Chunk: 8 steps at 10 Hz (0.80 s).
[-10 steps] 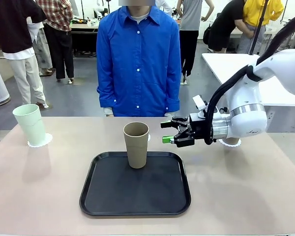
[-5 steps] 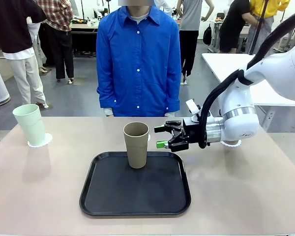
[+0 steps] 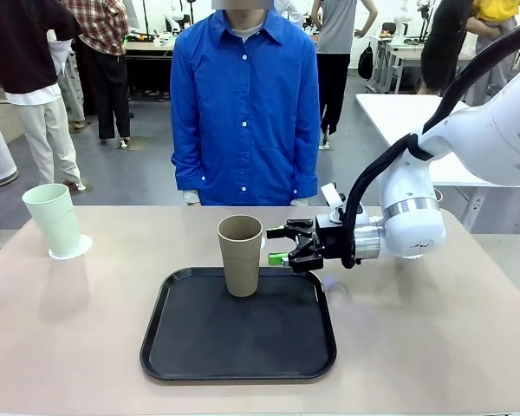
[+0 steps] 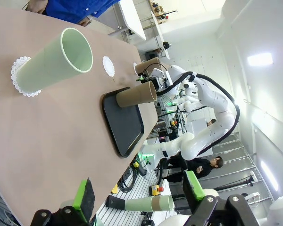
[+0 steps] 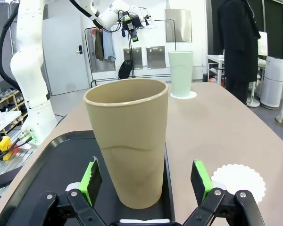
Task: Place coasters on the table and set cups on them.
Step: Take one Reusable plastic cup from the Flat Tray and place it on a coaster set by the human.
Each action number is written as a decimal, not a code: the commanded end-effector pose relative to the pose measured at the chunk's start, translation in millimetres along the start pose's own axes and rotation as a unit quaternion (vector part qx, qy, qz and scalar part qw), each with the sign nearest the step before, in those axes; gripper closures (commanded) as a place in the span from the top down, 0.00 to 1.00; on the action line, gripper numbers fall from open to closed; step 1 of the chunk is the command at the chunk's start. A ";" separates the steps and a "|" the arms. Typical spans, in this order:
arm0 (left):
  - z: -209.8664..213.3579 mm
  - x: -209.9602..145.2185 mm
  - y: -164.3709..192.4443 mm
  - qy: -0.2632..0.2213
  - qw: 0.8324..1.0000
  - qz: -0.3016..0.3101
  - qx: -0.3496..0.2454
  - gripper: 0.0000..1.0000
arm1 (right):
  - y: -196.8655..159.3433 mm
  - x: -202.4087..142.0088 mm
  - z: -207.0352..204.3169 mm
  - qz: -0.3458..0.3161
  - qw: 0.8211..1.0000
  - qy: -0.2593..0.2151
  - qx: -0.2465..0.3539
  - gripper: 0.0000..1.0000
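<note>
A brownish-taupe cup (image 3: pixel 240 256) stands upright on the black tray (image 3: pixel 191 347) in the middle of the beige table (image 3: pixel 433 338). My right gripper (image 3: pixel 276 246) is level with the cup's upper half, just to its right, open and not touching it. In the right wrist view the cup (image 5: pixel 127 141) stands close ahead between the spread green pads (image 5: pixel 90 176), and my right gripper (image 5: pixel 146 181) holds nothing. A bare coaster (image 5: pixel 239 181) lies beside the tray. The mint green cup (image 3: pixel 54 219) stands on a coaster (image 3: pixel 73 249) at far left. My left gripper (image 4: pixel 139 193) hangs open above the table.
A person in a blue shirt (image 3: pixel 243 104) stands at the far edge with hands down. In the left wrist view a second bare-looking coaster (image 4: pixel 108 66) lies beyond the mint cup (image 4: pixel 56 59), with the tray (image 4: pixel 125 125) farther along. A white table (image 3: pixel 399 113) stands at back right.
My right gripper has moved left across the table toward the taupe cup on the tray, staying open. The cups and coasters have not moved.
</note>
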State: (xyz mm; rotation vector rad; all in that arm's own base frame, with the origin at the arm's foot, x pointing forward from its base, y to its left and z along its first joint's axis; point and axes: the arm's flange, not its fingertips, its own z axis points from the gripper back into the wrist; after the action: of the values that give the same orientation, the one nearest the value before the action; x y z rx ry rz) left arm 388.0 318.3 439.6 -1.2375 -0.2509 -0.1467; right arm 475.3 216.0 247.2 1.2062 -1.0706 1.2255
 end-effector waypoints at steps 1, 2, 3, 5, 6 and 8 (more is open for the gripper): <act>2.3 -0.8 -1.8 0.001 1.000 -0.004 -0.002 1.00 | -1.2 -7.8 -13.5 0.013 1.000 -0.005 -0.020 1.00; 2.3 -0.8 -1.8 0.001 1.000 -0.004 -0.002 1.00 | 2.0 -10.6 -16.7 0.012 1.000 -0.005 -0.021 1.00; 2.3 -0.8 -1.8 0.001 1.000 -0.004 -0.002 1.00 | 5.9 -13.2 -19.7 0.011 1.000 -0.002 -0.017 1.00; 2.3 -0.8 -1.8 0.001 1.000 -0.004 -0.002 1.00 | 9.5 -17.0 -24.5 0.011 1.000 -0.002 -0.013 1.00; 2.3 -0.8 -1.8 0.001 1.000 -0.004 -0.002 1.00 | 10.9 -18.6 -27.5 0.010 1.000 0.002 -0.007 1.00; 2.3 -0.8 -1.8 0.001 1.000 -0.004 -0.002 1.00 | 11.4 -19.8 -31.7 0.010 1.000 0.007 -0.009 1.00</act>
State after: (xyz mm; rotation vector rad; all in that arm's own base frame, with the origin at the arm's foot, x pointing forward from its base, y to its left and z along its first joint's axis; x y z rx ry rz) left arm 388.0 318.3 439.6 -1.2375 -0.2509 -0.1467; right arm 462.7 238.1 230.7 1.2104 -1.0475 1.2456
